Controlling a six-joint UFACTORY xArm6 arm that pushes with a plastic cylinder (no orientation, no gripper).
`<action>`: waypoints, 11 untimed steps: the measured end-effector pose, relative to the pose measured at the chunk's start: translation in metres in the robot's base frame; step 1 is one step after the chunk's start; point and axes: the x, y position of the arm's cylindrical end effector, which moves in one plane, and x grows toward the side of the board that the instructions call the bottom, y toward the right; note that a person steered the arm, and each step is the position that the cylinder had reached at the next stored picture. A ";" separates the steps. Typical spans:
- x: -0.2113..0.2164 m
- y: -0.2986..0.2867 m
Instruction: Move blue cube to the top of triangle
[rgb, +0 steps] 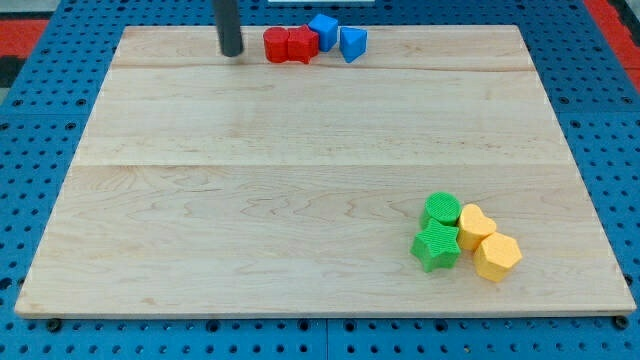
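In the camera view, the rod's tip (232, 52) rests on the wooden board (300, 200) near its top edge, just left of two red blocks (288, 45), a cylinder and a star. There are no jaws to report, only the bare rod. The blue cube (323, 29) sits at the board's very top edge, touching the red pair's right end. The blue triangle (352, 43) lies just to the cube's right and slightly lower. Well apart, near the bottom right corner, cluster a green cylinder (441, 209), a green star (436, 246), a yellow heart (475, 225) and a yellow hexagon (496, 257). The board's middle and left lie open.
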 end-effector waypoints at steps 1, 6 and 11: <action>-0.033 0.014; -0.033 0.173; 0.091 0.201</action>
